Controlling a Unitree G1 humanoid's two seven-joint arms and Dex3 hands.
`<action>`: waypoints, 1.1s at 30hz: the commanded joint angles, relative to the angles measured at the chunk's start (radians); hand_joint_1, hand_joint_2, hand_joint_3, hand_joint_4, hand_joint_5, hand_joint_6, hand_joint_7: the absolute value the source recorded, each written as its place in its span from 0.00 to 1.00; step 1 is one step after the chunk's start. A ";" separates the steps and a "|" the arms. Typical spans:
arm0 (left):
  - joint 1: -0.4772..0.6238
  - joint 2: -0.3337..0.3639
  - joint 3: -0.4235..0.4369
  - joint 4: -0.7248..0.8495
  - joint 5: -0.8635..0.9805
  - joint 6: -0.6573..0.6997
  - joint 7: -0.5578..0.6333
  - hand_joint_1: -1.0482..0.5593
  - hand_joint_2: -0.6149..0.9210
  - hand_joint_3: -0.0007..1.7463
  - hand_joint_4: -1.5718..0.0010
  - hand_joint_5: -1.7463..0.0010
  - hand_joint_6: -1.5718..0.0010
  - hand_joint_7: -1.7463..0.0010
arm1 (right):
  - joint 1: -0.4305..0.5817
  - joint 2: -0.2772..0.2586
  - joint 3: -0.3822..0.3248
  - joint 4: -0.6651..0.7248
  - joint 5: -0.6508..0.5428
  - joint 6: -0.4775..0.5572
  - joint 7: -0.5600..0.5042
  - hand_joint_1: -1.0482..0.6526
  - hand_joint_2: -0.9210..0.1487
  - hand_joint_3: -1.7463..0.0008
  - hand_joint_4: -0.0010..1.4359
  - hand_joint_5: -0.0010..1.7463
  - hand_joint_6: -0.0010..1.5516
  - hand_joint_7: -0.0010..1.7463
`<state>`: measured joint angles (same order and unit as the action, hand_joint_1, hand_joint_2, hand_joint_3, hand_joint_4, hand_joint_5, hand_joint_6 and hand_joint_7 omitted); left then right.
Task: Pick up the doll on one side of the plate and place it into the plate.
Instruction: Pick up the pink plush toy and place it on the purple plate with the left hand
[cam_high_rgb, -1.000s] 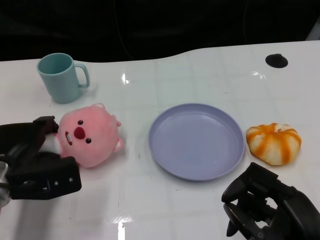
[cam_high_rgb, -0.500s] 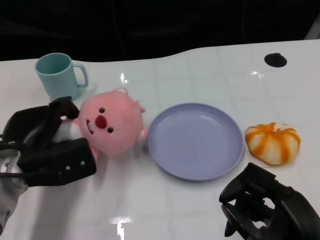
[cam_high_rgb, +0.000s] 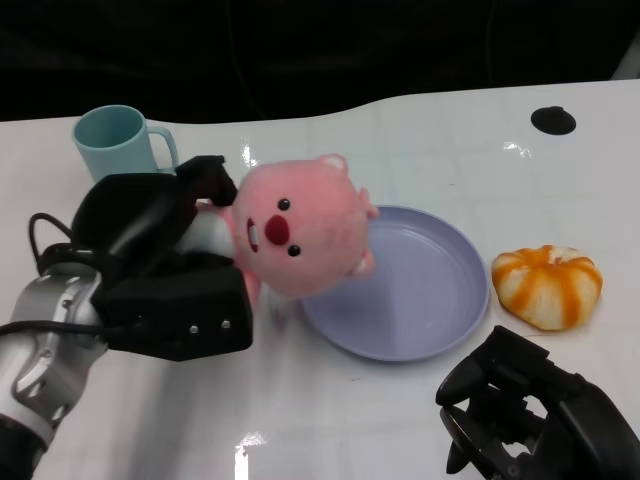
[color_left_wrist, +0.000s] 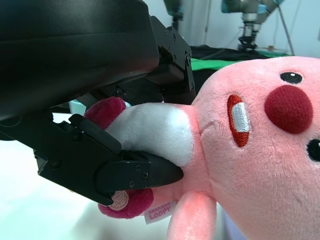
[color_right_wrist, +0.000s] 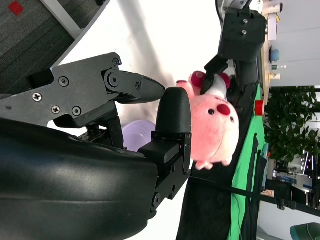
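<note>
A pink plush doll (cam_high_rgb: 297, 238) with a red nose hangs above the left rim of the lavender plate (cam_high_rgb: 430, 290). My left hand (cam_high_rgb: 165, 262) grips it from the left, fingers clasping its white belly and body. The left wrist view shows the doll (color_left_wrist: 250, 150) close up with my fingers (color_left_wrist: 135, 172) pressed into its belly. My right hand (cam_high_rgb: 530, 410) hovers above the table at the front right with fingers closed and nothing in it. From the right wrist view the doll (color_right_wrist: 215, 127) appears beyond my right fingers (color_right_wrist: 172, 120), held by the left hand (color_right_wrist: 242, 35).
A teal mug (cam_high_rgb: 120, 145) stands at the back left. An orange and white striped bun-shaped toy (cam_high_rgb: 547, 285) lies right of the plate. A small black round mark (cam_high_rgb: 553, 120) sits at the table's far right. The table's dark back edge runs behind.
My left hand has lifted the doll off the table and carried it rightward, from beside the mug to over the plate's left rim. The right hand has stayed put.
</note>
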<state>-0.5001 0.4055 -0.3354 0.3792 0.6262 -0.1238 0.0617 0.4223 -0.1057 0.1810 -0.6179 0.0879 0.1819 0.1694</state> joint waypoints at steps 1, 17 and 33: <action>-0.058 -0.033 -0.013 -0.023 0.014 0.041 -0.044 0.55 0.75 0.54 0.45 0.00 0.60 0.00 | 0.004 -0.005 0.001 -0.022 0.003 0.003 -0.002 0.40 0.03 0.68 0.44 0.97 0.33 0.89; -0.209 -0.200 -0.113 0.099 0.048 0.102 -0.124 0.54 0.76 0.52 0.43 0.00 0.55 0.02 | 0.011 -0.007 0.014 -0.047 -0.003 0.020 -0.007 0.40 0.03 0.69 0.44 0.97 0.34 0.90; -0.293 -0.295 -0.157 0.243 0.045 0.108 -0.126 0.54 0.76 0.45 0.49 0.00 0.51 0.28 | 0.010 -0.005 0.037 -0.056 -0.031 0.017 -0.024 0.39 0.03 0.69 0.44 0.96 0.35 0.89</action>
<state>-0.7571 0.1075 -0.4981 0.6154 0.6743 -0.0186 -0.0561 0.4278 -0.1071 0.2220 -0.6585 0.0572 0.2002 0.1509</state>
